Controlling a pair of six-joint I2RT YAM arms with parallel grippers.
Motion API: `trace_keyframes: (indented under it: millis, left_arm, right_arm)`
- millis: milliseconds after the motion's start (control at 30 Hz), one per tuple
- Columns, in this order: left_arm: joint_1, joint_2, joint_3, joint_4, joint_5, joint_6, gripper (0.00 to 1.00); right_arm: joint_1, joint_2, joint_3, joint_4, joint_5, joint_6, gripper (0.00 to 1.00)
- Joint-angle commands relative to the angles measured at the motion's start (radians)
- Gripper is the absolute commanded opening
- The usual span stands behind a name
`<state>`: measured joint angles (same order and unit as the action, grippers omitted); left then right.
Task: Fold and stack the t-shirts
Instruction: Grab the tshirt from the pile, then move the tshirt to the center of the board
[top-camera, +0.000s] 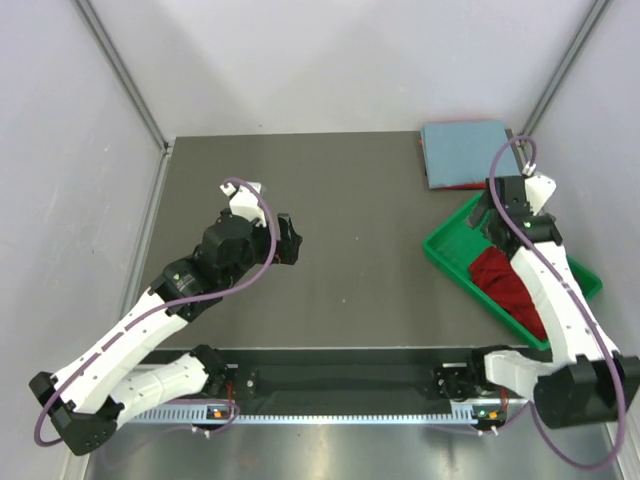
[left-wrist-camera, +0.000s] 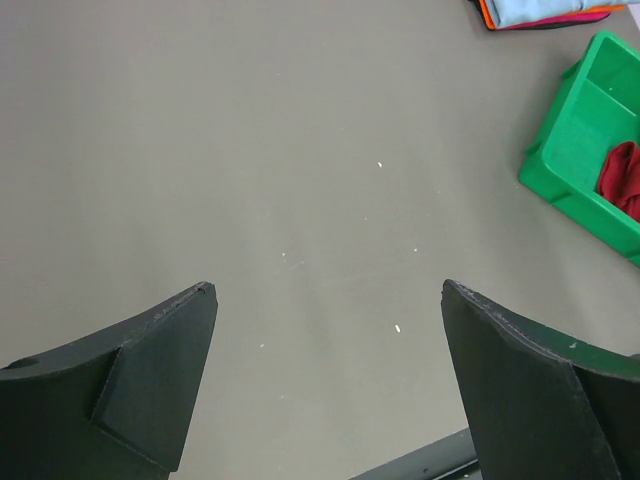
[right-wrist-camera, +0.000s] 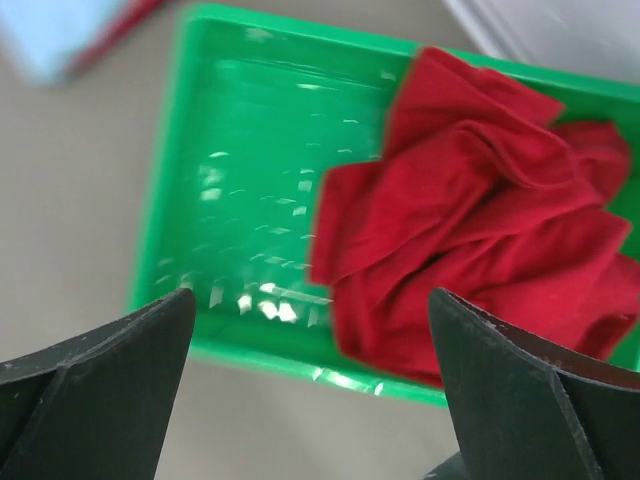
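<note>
Wide open and empty above the green plastic tray (right-wrist-camera: 250, 180), the right gripper (right-wrist-camera: 312, 330) may bunch the crumpled dark red cloth t-shirt (right-wrist-camera: 480, 230) or strike the tray's wall.

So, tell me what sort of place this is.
Likely a robot lab cell: left arm and right arm fixed at a grey table, white walls around it, a tray holding a crumpled shirt.

text, labels, numbers: none readable | right wrist view: blurred, small print possibly missed
</note>
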<state>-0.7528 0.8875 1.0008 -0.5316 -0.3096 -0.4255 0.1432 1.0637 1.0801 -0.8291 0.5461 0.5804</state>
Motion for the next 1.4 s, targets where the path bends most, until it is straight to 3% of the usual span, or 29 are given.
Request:
trace_keyframes:
  millis: [0,200,600,733,767,833,900,933,1067,1300,1367]
  left_arm:
    - [0.001,-0.010,-0.002,0.015,-0.019,0.027,0.98]
    - [0.004,-0.013,-0.007,0.001,-0.022,0.019,0.98]
    - [0.003,0.073,0.016,0.038,0.013,-0.025,0.95]
    - [0.004,0.080,0.015,0.051,0.047,-0.055,0.91]
    - [0.003,0.079,0.015,0.048,0.047,-0.067,0.90]
    - [0.003,0.062,0.010,0.045,0.038,-0.079,0.89]
    - [0.003,0.050,0.004,0.047,0.020,-0.081,0.89]
    - [0.003,0.038,0.004,0.045,0.017,-0.079,0.89]
    - [0.004,0.028,0.012,0.047,0.024,-0.081,0.89]
    - [0.003,-0.010,-0.042,0.117,0.081,-0.122,0.91]
    - [0.003,-0.019,-0.054,0.113,0.086,-0.147,0.91]
  right_arm:
    - [-0.088,0.056,-0.011,0.039,0.066,0.016,1.00]
    - [-0.353,0.174,-0.107,0.145,-0.023,0.018,1.00]
    - [-0.501,0.410,-0.229,0.363,-0.135,0.039,1.00]
    - [-0.524,0.440,-0.229,0.372,-0.144,0.029,0.72]
    - [-0.524,0.427,-0.226,0.367,-0.140,0.023,0.49]
    - [-0.524,0.385,-0.195,0.338,-0.104,0.001,0.26]
    - [-0.524,0.345,-0.142,0.280,-0.071,-0.014,0.16]
    - [-0.522,0.297,-0.122,0.262,-0.064,-0.028,0.02]
    - [-0.511,0.156,-0.014,0.168,-0.081,-0.057,0.00]
    - [-0.447,0.056,0.368,0.045,-0.515,-0.119,0.00]
    - [-0.364,0.074,0.523,0.003,-0.543,-0.116,0.00]
